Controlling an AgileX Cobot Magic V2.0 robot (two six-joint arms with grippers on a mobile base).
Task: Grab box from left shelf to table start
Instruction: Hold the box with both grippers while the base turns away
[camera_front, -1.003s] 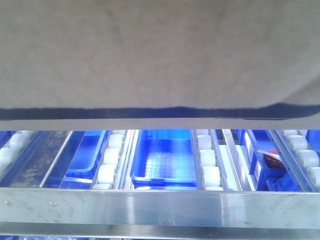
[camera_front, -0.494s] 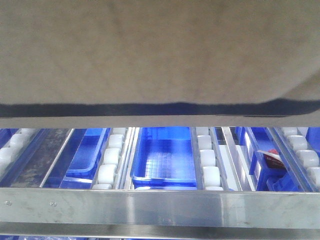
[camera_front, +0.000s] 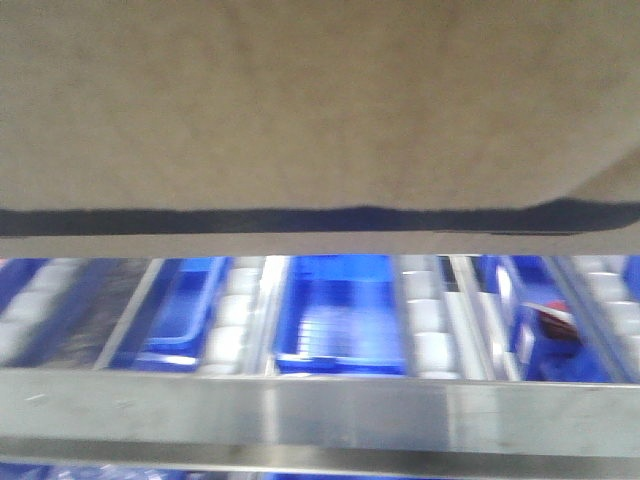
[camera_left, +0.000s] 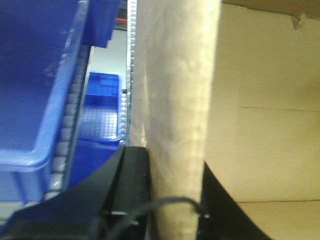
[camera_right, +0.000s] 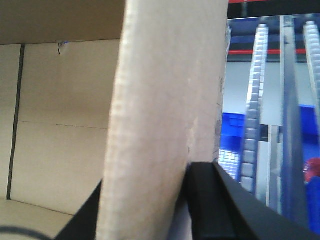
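The brown cardboard box (camera_front: 320, 100) fills the upper half of the front view, its bottom edge above the shelf rollers. The silver metal shelf lip (camera_front: 320, 410) runs across the bottom. In the left wrist view my left gripper (camera_left: 172, 200) is shut on the box's side wall (camera_left: 175, 100), one black finger outside, one inside. In the right wrist view my right gripper (camera_right: 145, 205) is shut on the opposite wall (camera_right: 165, 100) the same way. The box's print and the table are out of view.
Below the box, blue plastic bins (camera_front: 340, 310) and white roller tracks (camera_front: 430, 320) sit behind the lip. A red item (camera_front: 555, 315) lies in a bin at right. A blue bin (camera_left: 35, 80) hangs close beside the left gripper.
The box's bottom edge has risen slightly in the front view, and the shelf scene has shifted a little right and blurred.
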